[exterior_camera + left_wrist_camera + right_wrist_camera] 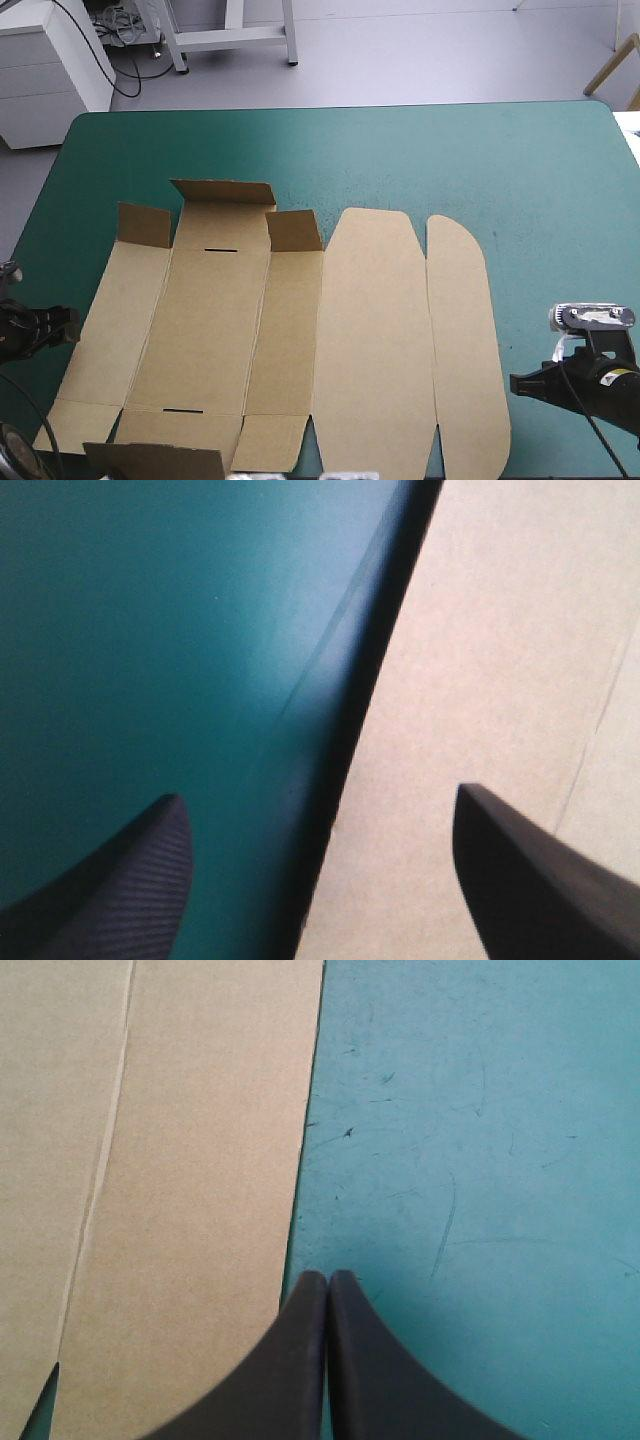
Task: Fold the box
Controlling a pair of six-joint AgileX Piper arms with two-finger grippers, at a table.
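Item: the box (290, 340), a single cut sheet of brown board, which you will find lying flat and unfolded.
Location: on the teal-green cover (450, 160) of the table, in its near-left part. The sheet's near end reaches the table's near edge and its left side lies close to the left edge.
Panels: three creased strips on the left side, and two long round-ended panels (465, 340) on the side nearer the table's middle.
Flaps: three short flaps (222, 192) at the far end tilt upward.
Slots: two narrow slots (218, 249) in the middle strip, one toward each end.
Left gripper (65, 327): by the table's left edge, just beside the box's left side. Your wrist view shows its fingers (120, 880) spread wide and holding nothing, one over the cover and one over the board.
Right gripper (515, 382): toward the near-right corner, just beside the box's right rim. Its fingers are pressed together into one point and pinch nothing, with the tip over the cover right at the board's edge.
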